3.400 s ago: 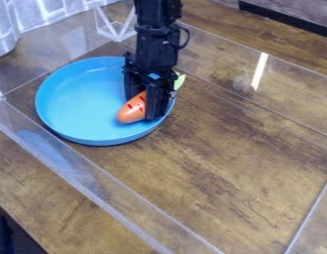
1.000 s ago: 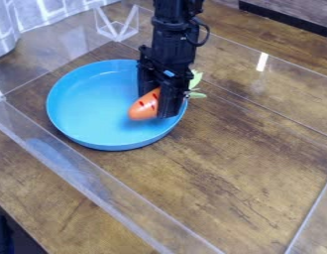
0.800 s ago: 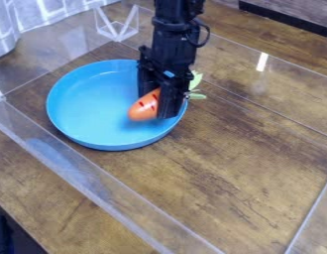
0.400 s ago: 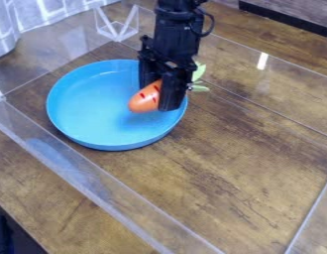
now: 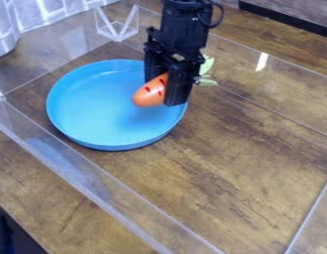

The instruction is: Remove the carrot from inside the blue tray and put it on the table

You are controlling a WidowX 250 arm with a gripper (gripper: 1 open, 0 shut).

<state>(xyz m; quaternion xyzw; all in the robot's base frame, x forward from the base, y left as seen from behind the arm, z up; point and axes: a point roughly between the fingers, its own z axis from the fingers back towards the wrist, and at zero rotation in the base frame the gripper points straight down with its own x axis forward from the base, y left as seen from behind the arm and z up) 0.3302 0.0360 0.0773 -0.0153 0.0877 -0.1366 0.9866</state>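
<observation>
Carrot (image 5: pixel 152 91) — clenched in the black gripper (image 5: pixel 163 91), hanging above the blue tray's (image 5: pixel 76 117) right rim. Best next: carry it sideways past the rim, then lower onto bare table (image 5: pixel 246 159) before letting go.

Robot test bench, probably a lab

A black robot arm (image 5: pixel 183 30) stands over a glossy wood-plank desk (image 5: pixel 246 149) fenced by clear plastic walls (image 5: pixel 73 164); the far left background is too blurred to identify.
</observation>
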